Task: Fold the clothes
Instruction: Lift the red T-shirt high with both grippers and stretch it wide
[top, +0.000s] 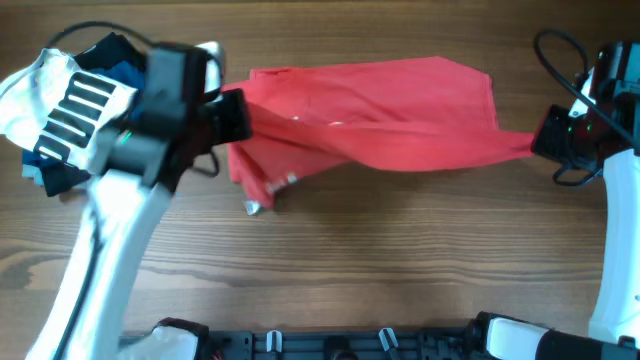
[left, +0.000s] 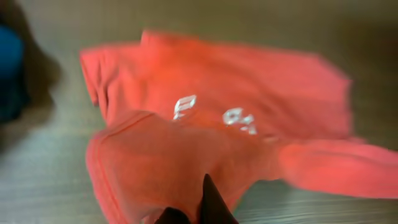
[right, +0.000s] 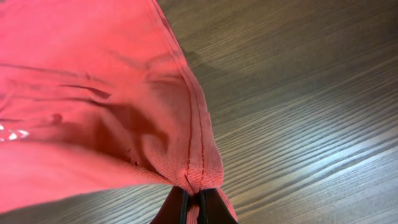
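The clothes, a red T-shirt (top: 370, 110) with white lettering (left: 239, 119), lie stretched across the middle of the wooden table. My left gripper (top: 240, 112) is shut on the shirt's left edge, its dark fingertips (left: 208, 202) buried in a lifted fold of red cloth (left: 155, 162). At the far right my right gripper (top: 540, 140) is shut on a hemmed corner (right: 198, 168), and a band of cloth runs taut from it toward the shirt's body. In the right wrist view the right gripper (right: 196, 208) pinches the stitched hem between its closed fingers.
A white garment with black stripes (top: 70, 105) lies on navy and blue folded garments (top: 55, 170) at the far left, under the left arm. Black cables (top: 560, 60) loop by the right arm. The robot bases (top: 330, 340) line the front edge.
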